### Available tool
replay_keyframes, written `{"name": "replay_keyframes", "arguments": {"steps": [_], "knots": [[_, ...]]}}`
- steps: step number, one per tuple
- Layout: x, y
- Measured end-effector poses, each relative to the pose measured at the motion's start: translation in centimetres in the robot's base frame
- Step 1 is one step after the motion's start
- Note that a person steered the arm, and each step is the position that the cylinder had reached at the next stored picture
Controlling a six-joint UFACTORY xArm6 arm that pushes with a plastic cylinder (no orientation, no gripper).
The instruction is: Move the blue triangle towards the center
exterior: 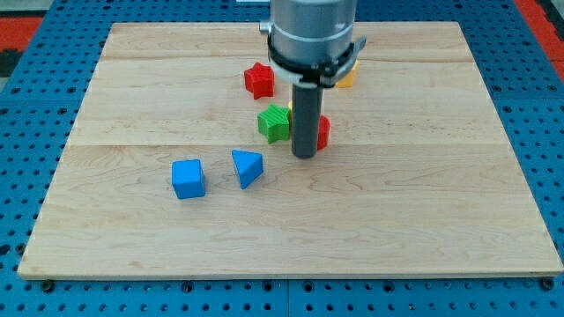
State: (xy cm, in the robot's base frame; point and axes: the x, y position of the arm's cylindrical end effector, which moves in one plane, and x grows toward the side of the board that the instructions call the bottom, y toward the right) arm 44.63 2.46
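Observation:
The blue triangle [248, 167] lies on the wooden board [397, 220], left of the board's middle. My tip [304, 156] rests on the board to the triangle's right, a short gap away, not touching it. A blue cube [188, 179] sits just left of the triangle. The dark rod hangs from the grey arm head [313, 35] at the view's top.
A green block [275, 122] sits just left of the rod, and a red block [322, 132] shows partly behind it on the right. A red star-shaped block [259, 80] lies further up. A yellow block [346, 77] is mostly hidden behind the arm head.

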Motion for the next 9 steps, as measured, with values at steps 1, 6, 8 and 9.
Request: {"name": "replay_keyframes", "arguments": {"steps": [1,6,8,9], "knots": [[2.9,0.3],[0.8,-6.2],[5.2,-0.9],[5.9,1.1]]}}
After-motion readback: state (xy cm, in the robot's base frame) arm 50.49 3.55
